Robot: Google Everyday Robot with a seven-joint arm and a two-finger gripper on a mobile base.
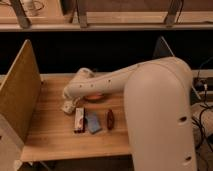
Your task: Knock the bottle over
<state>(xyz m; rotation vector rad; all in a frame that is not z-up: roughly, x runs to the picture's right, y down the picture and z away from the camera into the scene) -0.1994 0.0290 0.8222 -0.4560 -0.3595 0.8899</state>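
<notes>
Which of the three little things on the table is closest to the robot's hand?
The red-and-white box, leftmost, just below the gripper. The blue packet and dark red thing lie farther right.

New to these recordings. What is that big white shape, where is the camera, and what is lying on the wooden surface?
The big white shape is the robot's single arm, seen close up from a camera looking down over it; its mounting is not on record. The arm reaches left across a wooden table, ending in the gripper low over the boards. Just in front of it lie a flat red-and-white box, a blue item and a small dark red object. A tan board stands at the left. No bottle is visible here, and nothing shows as held.
</notes>
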